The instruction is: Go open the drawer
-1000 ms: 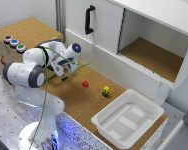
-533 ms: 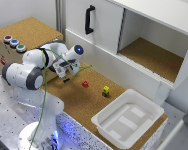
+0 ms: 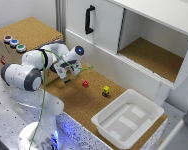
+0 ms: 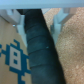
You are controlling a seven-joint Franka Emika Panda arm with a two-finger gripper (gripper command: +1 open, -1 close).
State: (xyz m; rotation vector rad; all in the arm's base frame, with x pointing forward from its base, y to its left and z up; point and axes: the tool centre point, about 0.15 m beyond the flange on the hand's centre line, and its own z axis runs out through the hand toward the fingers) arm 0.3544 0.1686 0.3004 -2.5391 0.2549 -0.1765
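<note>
Wrist view: no readable writing

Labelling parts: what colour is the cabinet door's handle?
Black; the handle shows best in the exterior view.

Black object (image 4: 40, 42) filling hand's front

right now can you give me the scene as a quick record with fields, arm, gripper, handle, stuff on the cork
arm: Franka arm bent low over the cork surface
gripper: gripper near the cabinet front, jaw state unclear
handle: black handle on the white door, untouched
wrist view: dark bar fills the middle, blurred
small items: red block, yellow-black block
bin: white tray, empty
buttons: three buttons on the cork box
</note>
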